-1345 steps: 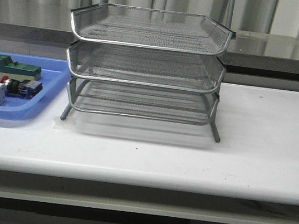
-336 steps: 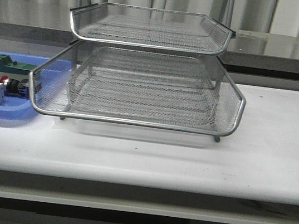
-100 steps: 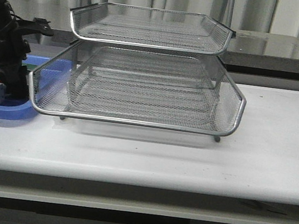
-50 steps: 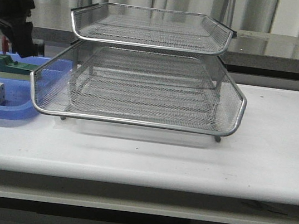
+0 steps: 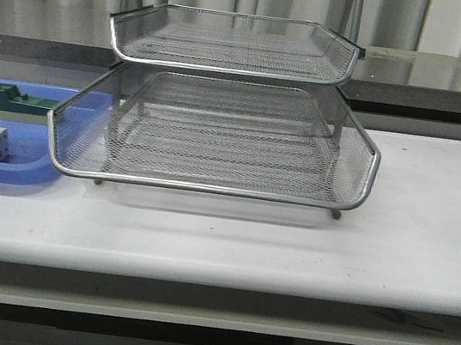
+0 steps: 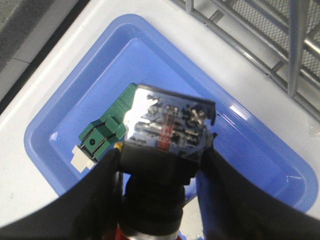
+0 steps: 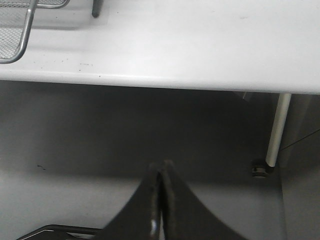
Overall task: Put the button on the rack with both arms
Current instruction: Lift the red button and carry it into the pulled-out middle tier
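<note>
Silver wire-mesh three-tier rack [image 5: 225, 94] has its middle tray drawn out, and left of it the left gripper [image 6: 160, 165], clamping the red-headed push button [image 6: 165, 135], must next carry it over that tray.

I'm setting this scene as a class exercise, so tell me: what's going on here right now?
The left gripper holds the button clamped between its fingers, lifted above the blue tray, where a green component lies. The rack stands on the white table with its middle tier pulled out toward the front, nothing in it yet. The right gripper is shut and empty, hanging off the table's front edge.
</note>
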Tool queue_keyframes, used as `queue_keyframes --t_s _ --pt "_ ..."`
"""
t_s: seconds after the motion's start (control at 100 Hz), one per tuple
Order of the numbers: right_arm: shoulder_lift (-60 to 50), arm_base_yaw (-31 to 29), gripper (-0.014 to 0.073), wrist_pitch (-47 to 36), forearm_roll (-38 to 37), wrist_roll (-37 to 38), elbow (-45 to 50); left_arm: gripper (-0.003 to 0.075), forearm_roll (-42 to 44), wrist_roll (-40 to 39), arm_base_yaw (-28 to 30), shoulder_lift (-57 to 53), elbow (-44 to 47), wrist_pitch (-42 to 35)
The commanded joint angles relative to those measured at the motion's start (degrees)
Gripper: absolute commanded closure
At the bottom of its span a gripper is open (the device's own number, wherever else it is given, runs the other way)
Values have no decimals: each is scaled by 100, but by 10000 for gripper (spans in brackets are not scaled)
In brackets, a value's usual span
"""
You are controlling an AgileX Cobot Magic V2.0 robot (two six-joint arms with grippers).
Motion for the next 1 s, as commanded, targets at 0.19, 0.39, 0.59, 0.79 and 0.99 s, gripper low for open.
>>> queue_keyframes --t_s 0.19,0.39,0.59,0.79,0.99 --pt "13 -2 660 -337 -54 -9 -151 741 -442 -99 -17 -1677 1170 69" --pt "13 -2 660 -337 -54 -9 -151 741 -631 -72 -255 -2420 2152 69" --pt "13 -2 660 -337 -54 -9 -151 741 -631 -46 -1000 -2575 2680 69" --pt "13 -2 660 -337 -54 -9 -151 741 -631 119 -2049 -2439 2818 69" --pt "13 -2 660 -337 -54 -9 -151 741 -612 256 -2833 -2008 2818 -57"
